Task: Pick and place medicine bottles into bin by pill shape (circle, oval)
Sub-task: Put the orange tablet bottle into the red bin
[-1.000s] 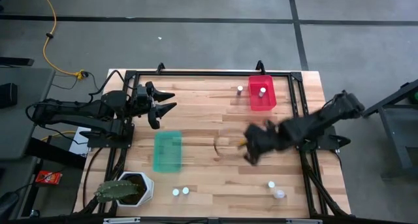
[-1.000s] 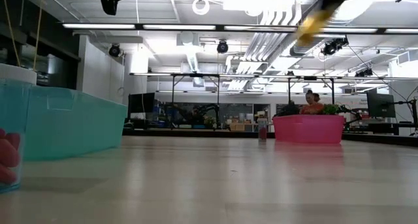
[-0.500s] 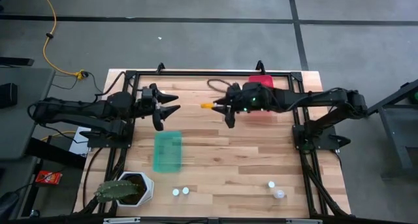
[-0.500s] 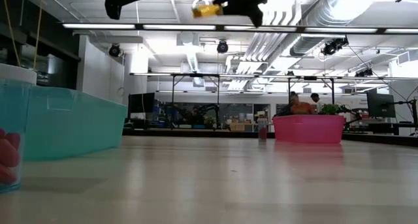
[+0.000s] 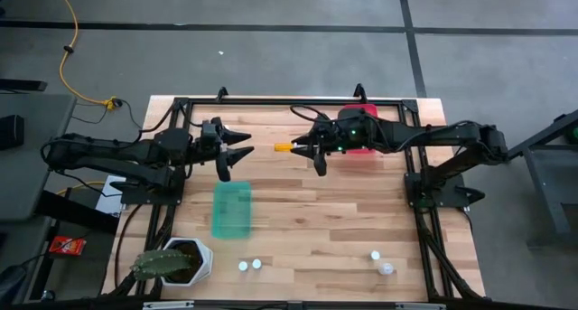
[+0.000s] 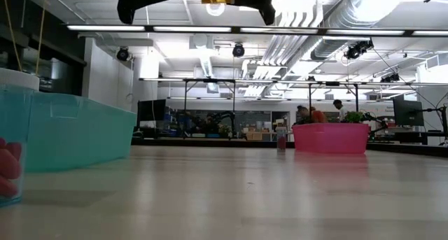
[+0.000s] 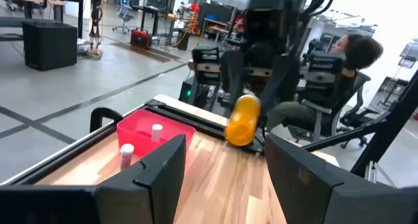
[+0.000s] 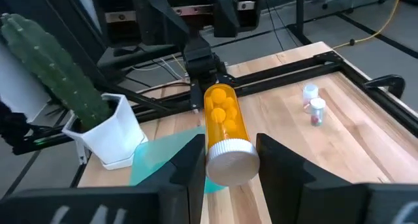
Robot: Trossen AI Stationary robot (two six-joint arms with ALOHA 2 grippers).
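Note:
An orange medicine bottle (image 8: 221, 119) with a white cap and round orange pills inside hangs high over the table's far middle, held by my right gripper (image 5: 305, 150). Its base points at my left gripper (image 5: 244, 144), which stands open a short gap away, level with it and touching nothing. In the left wrist view the orange bottle (image 7: 243, 119) shows ahead of my open fingers (image 7: 157, 178). The red bin (image 7: 153, 136) at the far right holds one small white-capped bottle (image 7: 157, 129); another bottle (image 7: 126, 152) stands beside it. The teal bin (image 5: 232, 210) lies left of centre. My right gripper pinches the orange bottle at its white cap end (image 8: 230, 164) between its two fingers (image 8: 186, 168). The fingers come almost level from the table's right side, and the bottle lies along them, sticking out ahead base first. It is lifted clear, high above the table.
A white hexagonal pot with a cactus (image 5: 176, 260) stands at the near left corner. Two small bottles (image 5: 249, 265) stand near the front edge in the middle, and two more (image 5: 381, 262) at the near right. A black frame (image 5: 271, 102) borders the table.
My right gripper has swung with the orange bottle from over the table's middle right toward the far left, up to my left gripper, turning from pointing steeply down to almost level. Most of that move came in the first half second. My left gripper has crept slightly toward it.

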